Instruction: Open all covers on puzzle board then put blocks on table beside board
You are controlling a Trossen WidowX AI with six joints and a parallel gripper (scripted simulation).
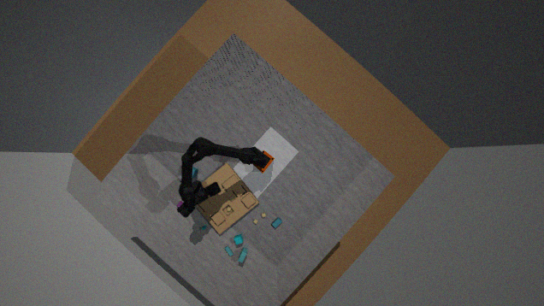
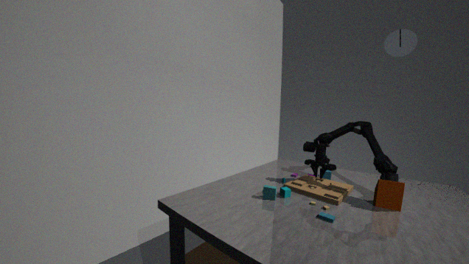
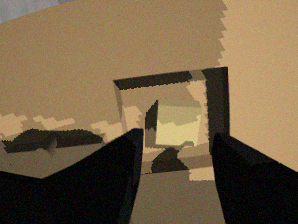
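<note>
The tan puzzle board lies flat on the table. My gripper is partly open and empty, pointing down low over the board. In the wrist view a pale yellow block sits in a square, uncovered well, between and beyond the fingertips. A dark slot shows left of that well. Another square well lies between two square covers; a pale piece seems to be in it. Two small yellow blocks rest on the table beside the board. The arm hides part of the board.
Several teal pieces and a blue bar lie around the board. A blue object and a magenta piece are near the arm. An orange box stands by the arm's base.
</note>
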